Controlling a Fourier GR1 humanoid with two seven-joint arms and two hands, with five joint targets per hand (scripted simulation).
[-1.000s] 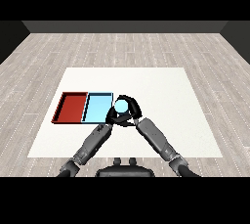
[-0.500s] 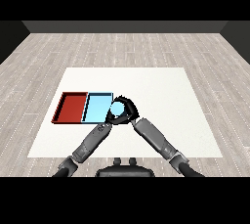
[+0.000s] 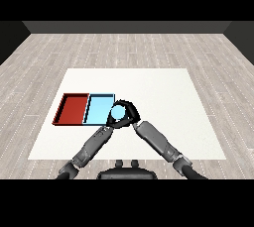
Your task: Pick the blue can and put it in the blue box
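Note:
The blue can (image 3: pixel 118 113) shows its light blue top at the right edge of the light blue tray (image 3: pixel 97 109). My right hand (image 3: pixel 130 113) is curled round the can from the right and behind. My left hand (image 3: pixel 111 121) sits just below and left of the can, mostly hidden under it, so its fingers cannot be made out. Whether the can hangs above the tray's rim or rests on it is not visible.
A red tray (image 3: pixel 73 108) lies directly left of the light blue tray, sharing a wall. Both trays sit on the left half of the white table (image 3: pixel 168 102). My two forearms meet in a V under the can.
My right hand has carried the can leftward, from beside the blue tray to its right edge. The left hand has stayed close under it.

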